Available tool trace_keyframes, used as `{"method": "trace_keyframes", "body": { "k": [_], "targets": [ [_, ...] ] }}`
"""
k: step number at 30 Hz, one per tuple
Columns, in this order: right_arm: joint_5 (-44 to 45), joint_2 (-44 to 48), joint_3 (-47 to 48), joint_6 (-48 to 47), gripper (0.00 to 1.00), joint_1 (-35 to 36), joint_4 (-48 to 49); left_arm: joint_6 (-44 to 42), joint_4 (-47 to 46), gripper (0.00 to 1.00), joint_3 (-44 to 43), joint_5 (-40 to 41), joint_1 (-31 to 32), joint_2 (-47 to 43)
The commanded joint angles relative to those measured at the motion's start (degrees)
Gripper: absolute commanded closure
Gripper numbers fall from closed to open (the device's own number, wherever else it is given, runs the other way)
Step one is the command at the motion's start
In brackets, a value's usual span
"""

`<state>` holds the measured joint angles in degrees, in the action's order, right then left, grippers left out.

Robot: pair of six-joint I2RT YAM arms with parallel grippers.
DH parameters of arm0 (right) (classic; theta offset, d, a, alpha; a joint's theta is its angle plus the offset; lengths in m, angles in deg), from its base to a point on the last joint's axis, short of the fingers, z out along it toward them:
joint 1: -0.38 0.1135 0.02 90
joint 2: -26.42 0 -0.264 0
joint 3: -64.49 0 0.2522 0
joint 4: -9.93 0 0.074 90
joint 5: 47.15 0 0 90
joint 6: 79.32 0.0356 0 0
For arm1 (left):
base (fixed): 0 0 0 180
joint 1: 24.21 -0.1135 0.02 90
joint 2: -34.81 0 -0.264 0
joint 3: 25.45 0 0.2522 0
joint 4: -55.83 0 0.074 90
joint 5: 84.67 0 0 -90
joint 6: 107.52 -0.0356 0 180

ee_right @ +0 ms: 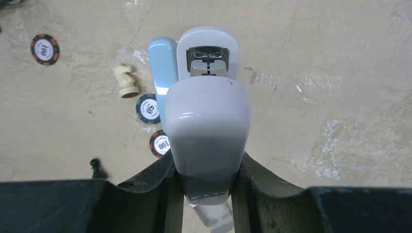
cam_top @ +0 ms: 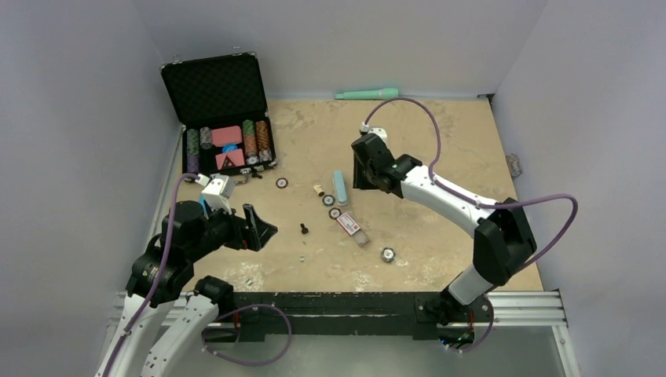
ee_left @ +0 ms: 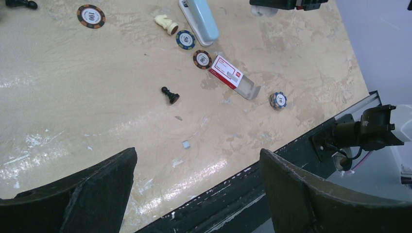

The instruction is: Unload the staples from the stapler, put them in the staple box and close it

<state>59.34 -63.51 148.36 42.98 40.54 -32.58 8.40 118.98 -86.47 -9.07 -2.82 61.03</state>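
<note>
While the left claw [ee_left: 197, 167] hangs spread wide and empty over the near left of the beige tabletop [cam_top: 440, 149], the right claw [ee_right: 206, 170] is pinching the white plastic stapler [ee_right: 209, 116] across the narrow sides of its white body. The stapler is up over the tabletop, and a separate light blue object lies just beside a cream chess knight [ee_right: 126, 81] and a round blue poker chip [ee_right: 148, 108]. In the right wrist view the blue object lies to the left of the white stapler and a small metal plate shows at the stapler's far end. It looks hinged open or tipped on its side, though I cannot tell which. No staples can be seen.

The shell looks stiff and glossy, likely slick under hard fingers. It is probably light, with some weight from the metal inside, and the hinge is probably sprung, so it may twist when pulled. The flat sides near the rear hinge seem the soundest hold, and the free claw would best take the white body at its front tip. The staple strip should be thin and brittle, apt to break apart.
</note>
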Motion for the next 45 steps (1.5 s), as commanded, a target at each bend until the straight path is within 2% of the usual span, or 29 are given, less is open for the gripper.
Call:
{"method": "trace_keyframes", "body": {
  "k": [1, 17, 31, 45],
  "targets": [
    [1.71, -3.2, 3.13, -3.34, 1.0, -1.31, 1.01, -0.42, -1.0, 0.0, -1.4, -0.81, -0.37, -0.47],
    [-3.23, -15.19, 4.91, -5.97, 1.0, -2.74, 5.38, -0.75, -1.52, 0.01, -1.18, -2.43, -1.03, -0.38],
    [-5.03, -18.17, 4.39, -6.44, 1.0, -4.36, 7.31, -1.02, -2.08, 0.02, -0.99, -4.5, -2.79, 0.05],
    [-2.84, -17.53, 4.86, -6.36, 0.52, -4.54, 5.59, -1.04, -2.44, 0.01, -0.81, -5.41, -3.36, 0.41]
  ]
}}
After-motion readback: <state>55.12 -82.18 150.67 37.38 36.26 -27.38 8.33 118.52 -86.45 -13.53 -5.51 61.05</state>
